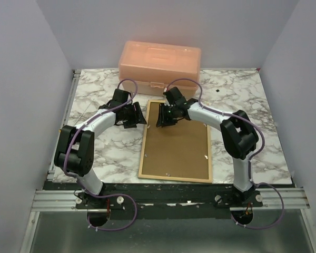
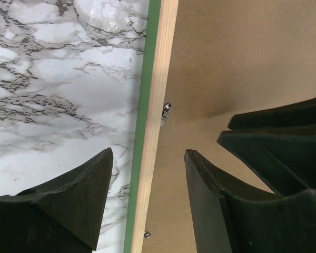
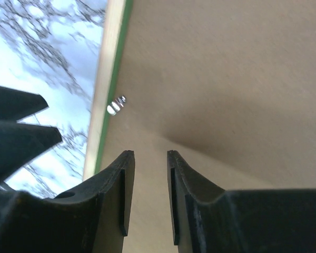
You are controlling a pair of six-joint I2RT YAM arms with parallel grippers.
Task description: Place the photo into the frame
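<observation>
While the frame [image 2: 157, 79] lies face-down, its rail between the spread, empty jaws of your left gripper [image 2: 148, 158], your right gripper [image 3: 150, 155] hangs slightly parted, pinching nothing, just over the backing board [image 3: 226, 79], likely to press it home; photo isn't visible, presumably beneath.

**Clearance around the frame lying back-up**

A translucent peach plastic box [image 1: 159, 60] blocks the far edge of the marble-patterned table [image 1: 242, 100]. The black left gripper [image 1: 138, 117] and right gripper [image 1: 163, 118] crowd the far-left corner of the thin pale-wood, green-faced rectangular frame [image 1: 174, 178]. Bare marble lies at far right.
</observation>
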